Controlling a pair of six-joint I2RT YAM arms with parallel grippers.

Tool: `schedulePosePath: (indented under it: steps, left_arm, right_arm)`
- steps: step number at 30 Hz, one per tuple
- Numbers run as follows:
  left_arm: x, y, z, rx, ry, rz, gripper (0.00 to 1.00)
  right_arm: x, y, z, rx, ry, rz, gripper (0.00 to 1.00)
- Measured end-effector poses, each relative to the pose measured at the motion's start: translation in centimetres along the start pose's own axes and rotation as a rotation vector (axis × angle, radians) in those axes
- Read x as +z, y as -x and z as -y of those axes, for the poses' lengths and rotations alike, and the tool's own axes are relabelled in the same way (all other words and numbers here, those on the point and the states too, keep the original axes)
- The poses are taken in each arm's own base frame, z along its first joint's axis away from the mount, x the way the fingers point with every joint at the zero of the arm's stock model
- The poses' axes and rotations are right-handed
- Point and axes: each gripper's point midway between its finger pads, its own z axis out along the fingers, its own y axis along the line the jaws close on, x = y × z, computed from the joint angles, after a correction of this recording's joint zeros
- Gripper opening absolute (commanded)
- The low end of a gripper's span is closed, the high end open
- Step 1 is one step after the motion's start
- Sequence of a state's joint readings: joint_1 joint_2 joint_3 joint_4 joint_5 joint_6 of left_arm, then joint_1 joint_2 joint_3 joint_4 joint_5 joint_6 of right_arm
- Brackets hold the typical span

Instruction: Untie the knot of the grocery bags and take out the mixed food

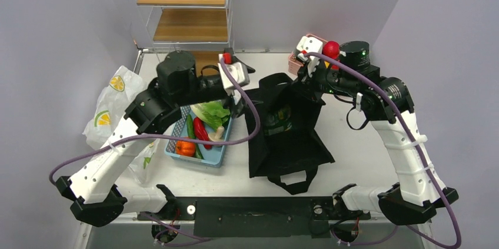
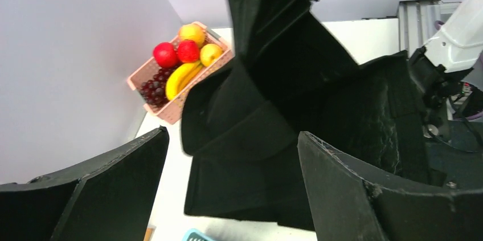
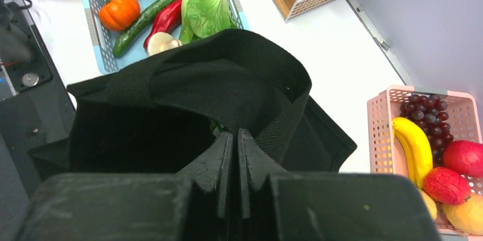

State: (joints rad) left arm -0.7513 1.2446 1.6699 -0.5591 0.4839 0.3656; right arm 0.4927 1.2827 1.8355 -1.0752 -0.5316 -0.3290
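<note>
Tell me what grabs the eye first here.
The black tote mid-table, its rim pinched up by the right gripper, dominates. The blue vegetable basket sits to its left, and the citrus-printed grocery bag lies further left.

The top external camera is looking steeply down from above and behind both arm bases, taking in the whole white counter [image 1: 347,155] from well back. The left wrist camera is sitting high and close, peering out between its own two black fingers [image 2: 364,195] towards the large black fabric tote bag [image 2: 273,115] and the pink perforated plastic basket [image 2: 171,110] by the wall. The right wrist camera is hanging just above the tote, facing down and across to the light blue perforated plastic basket [image 3: 91,30]. All three views are sharing the tote
</note>
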Motion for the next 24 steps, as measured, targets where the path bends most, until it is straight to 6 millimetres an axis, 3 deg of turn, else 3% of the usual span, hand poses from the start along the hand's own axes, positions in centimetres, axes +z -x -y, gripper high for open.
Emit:
schedulePosePath:
  steps: [4,10,13,17,19,21,22,24]
  left_arm:
    - [2.2,-1.2,2.6,-0.035,0.001,-0.022,0.83]
    - [4.3,-3.8,4.0,-0.064,0.108,-0.094,0.83]
    - [4.9,-3.8,3.6,-0.03,0.179,-0.1,0.82]
    - [4.8,-5.4,1.5,0.017,0.317,-0.139,0.76]
    - [4.4,-6.8,0.5,0.034,0.365,-0.176,0.69]
    - [4.2,-7.8,0.1,0.046,0.383,-0.206,0.49]
    - [4.1,-8.2,0.0,0.047,0.384,-0.215,0.28]
    - [4.0,-9.0,0.3,0.045,0.368,-0.235,0.03]
  right_arm:
    - [0.6,0.0,-0.2,0.016,-0.005,0.036,0.0]
    - [2.7,-1.1,-0.6,0.047,0.009,0.035,0.0]
    - [3.0,-1.0,-0.7,0.044,0.005,0.051,0.0]
    - [2.0,-0.8,-0.9,0.028,-0.01,0.079,0.0]
    - [1.3,-0.9,-1.3,0.017,-0.013,0.095,0.0]
    - [0.8,-1.0,-1.7,0.008,-0.01,0.108,0.0]
    - [0.6,-1.0,-2.0,0.005,-0.005,0.115,0.0]
    - [0.3,-0.9,-2.2,-0.003,0.001,0.133,0.0]
